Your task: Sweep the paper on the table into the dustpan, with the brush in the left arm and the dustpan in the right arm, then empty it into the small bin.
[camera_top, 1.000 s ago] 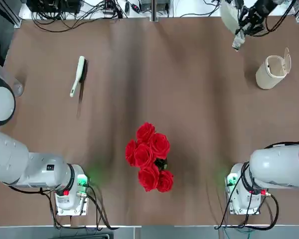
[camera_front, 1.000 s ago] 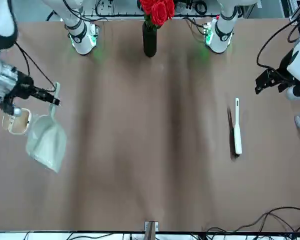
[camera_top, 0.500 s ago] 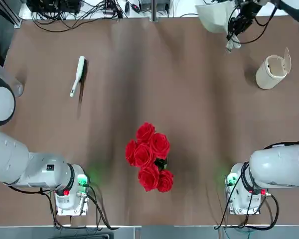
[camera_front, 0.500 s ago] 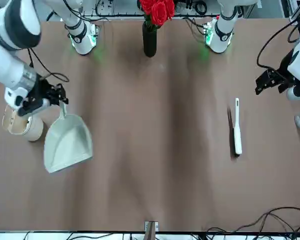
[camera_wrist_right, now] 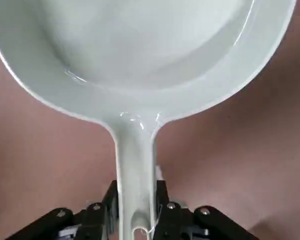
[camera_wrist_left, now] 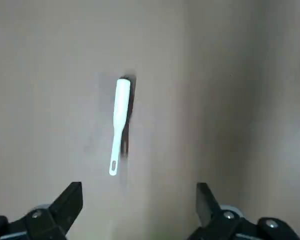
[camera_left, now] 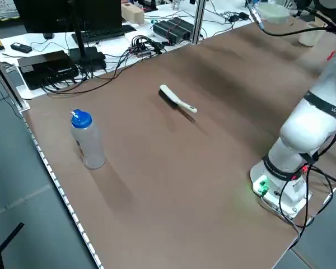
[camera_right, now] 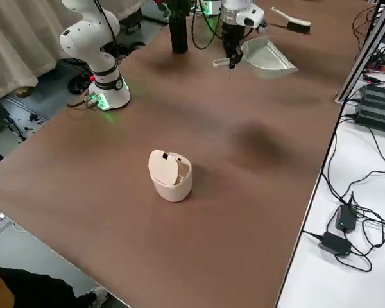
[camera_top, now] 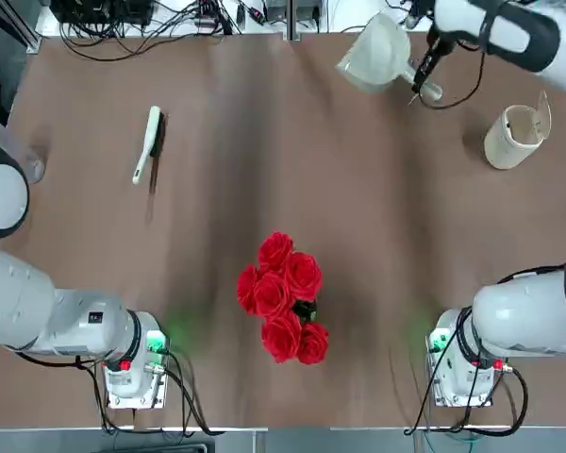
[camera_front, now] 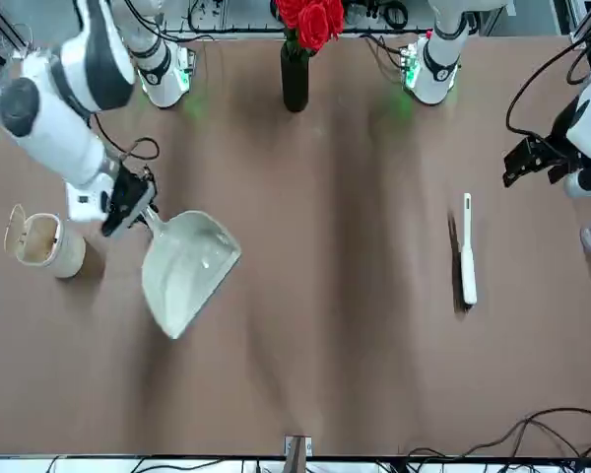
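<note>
My right gripper [camera_top: 424, 79] is shut on the short handle of the pale dustpan [camera_top: 374, 53] and holds it above the table's [camera_top: 358, 208] far edge, left of the small bin [camera_top: 516, 135]. In the right wrist view the handle [camera_wrist_right: 135, 165] sits clamped between the fingers. The bin stands upright with its flap lid raised [camera_right: 171, 174]. On the far left of the table lies the brush [camera_top: 148, 143], white handle up, nothing touching it. My left gripper [camera_front: 528, 163] hangs open well above the brush [camera_wrist_left: 119, 120]. The paper is out of view.
A dark vase of red roses [camera_top: 283, 294] stands mid-table near the arms' bases. A clear bottle with a blue cap [camera_left: 87, 140] stands at the table's left edge. Cables and equipment [camera_top: 151, 24] line the far edge.
My right arm has carried the dustpan away from the bin, toward the middle of the far edge, and turned it. The left arm and the brush have stayed put.
</note>
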Robot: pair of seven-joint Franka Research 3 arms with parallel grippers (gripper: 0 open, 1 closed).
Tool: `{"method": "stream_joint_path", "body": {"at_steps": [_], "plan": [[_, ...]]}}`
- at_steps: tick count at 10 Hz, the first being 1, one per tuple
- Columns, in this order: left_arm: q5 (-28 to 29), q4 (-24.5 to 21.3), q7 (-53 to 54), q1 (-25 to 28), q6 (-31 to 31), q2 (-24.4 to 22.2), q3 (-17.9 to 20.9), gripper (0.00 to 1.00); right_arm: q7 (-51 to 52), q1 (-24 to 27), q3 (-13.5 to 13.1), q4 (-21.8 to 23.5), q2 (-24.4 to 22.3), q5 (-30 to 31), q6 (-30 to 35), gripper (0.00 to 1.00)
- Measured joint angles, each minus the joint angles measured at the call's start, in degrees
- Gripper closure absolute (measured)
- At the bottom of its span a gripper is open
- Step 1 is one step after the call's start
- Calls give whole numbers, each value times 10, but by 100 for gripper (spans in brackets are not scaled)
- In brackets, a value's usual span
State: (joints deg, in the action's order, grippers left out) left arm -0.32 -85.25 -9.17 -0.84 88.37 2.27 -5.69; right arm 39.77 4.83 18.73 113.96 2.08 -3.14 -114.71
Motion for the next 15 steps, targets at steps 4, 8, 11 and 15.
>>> {"method": "stream_joint_path", "body": {"at_steps": [4, 8, 11, 15], "plan": [[0, 0, 0, -1, 2, 0, -2, 0, 26, -5, 72, 28, 42, 132, -11, 67], [0, 0, 0, -1, 2, 0, -2, 0, 44, -7, 101, 36, 92, 210, -28, 67], [0, 0, 0, -1, 2, 0, -2, 0, 113, -1, 86, 72, 125, 234, -113, 67], [0, 0, 0, -1, 2, 0, -2, 0, 196, 8, 24, 89, 127, 256, -137, 67]]}}
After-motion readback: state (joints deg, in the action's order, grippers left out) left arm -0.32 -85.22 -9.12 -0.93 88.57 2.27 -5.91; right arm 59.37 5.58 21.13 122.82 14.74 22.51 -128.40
